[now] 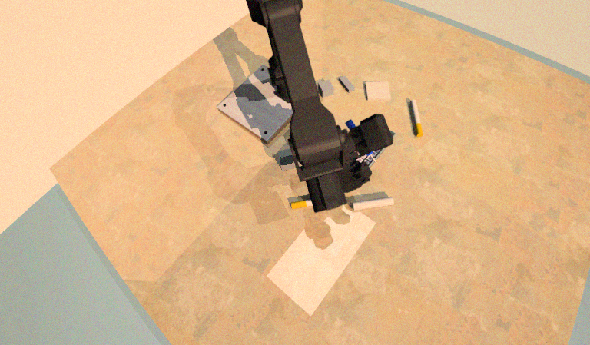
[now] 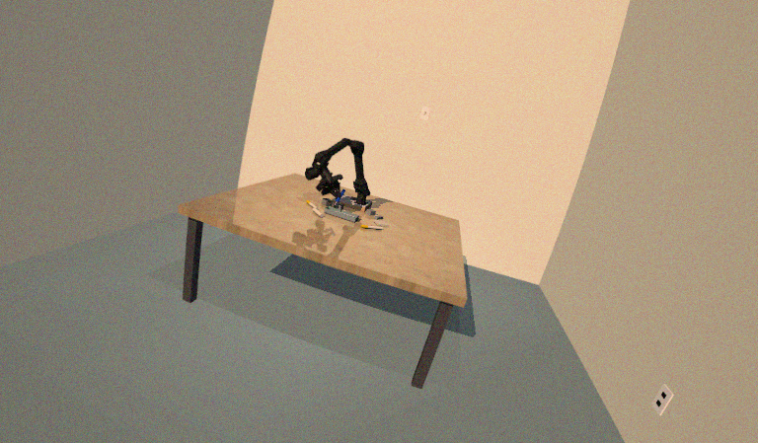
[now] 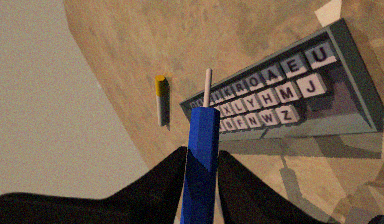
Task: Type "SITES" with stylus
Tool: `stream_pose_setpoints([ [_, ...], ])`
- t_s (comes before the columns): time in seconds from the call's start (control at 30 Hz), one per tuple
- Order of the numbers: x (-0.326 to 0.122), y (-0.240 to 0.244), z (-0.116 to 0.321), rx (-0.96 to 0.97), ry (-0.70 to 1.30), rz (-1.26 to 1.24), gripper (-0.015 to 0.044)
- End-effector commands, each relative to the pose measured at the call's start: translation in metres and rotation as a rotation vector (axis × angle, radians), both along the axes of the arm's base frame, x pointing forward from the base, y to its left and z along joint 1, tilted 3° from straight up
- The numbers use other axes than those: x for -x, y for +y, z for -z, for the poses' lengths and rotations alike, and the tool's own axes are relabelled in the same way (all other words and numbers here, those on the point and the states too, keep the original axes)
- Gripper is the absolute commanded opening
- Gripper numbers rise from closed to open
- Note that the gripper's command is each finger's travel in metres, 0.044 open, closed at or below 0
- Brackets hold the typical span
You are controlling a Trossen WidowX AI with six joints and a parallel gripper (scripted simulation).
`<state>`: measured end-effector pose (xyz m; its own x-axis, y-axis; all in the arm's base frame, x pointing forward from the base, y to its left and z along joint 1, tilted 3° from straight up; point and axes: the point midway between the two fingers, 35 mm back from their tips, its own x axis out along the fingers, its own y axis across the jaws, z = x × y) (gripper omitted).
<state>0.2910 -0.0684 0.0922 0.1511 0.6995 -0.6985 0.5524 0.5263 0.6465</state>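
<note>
Stylus (image 1: 350,124) (image 2: 338,199) (image 3: 202,146), blue with a pale thin tip, grasped between the gripper's (image 3: 202,156) fingers and jutting ahead of them. Beyond, the lettered keyboard (image 1: 382,150) (image 2: 341,213) (image 3: 357,76) lies on the wooden desk (image 1: 435,258) (image 2: 391,259) (image 3: 120,44). Its keys look small and tightly packed; a slanted tip could slip onto a neighbour, or firm pressing could twist the stylus.
</note>
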Motion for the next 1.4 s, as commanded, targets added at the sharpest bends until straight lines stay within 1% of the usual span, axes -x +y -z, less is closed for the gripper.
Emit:
stream_pose_setpoints([
  [0.0, -0.005, 0.012, -0.003, -0.049, 0.103, 0.071, 0.0000],
  [0.47, -0.017, 0.055, -0.010, -0.177, 0.481, 0.299, 0.0000],
  [0.87, -0.023, 0.091, -0.016, -0.242, 0.832, 0.480, 0.0000],
  [1.1, -0.023, 0.093, -0.015, -0.244, 0.852, 0.490, 0.0000],
  [1.37, -0.021, 0.091, 0.017, -0.244, 0.852, 0.490, 0.0000],
])
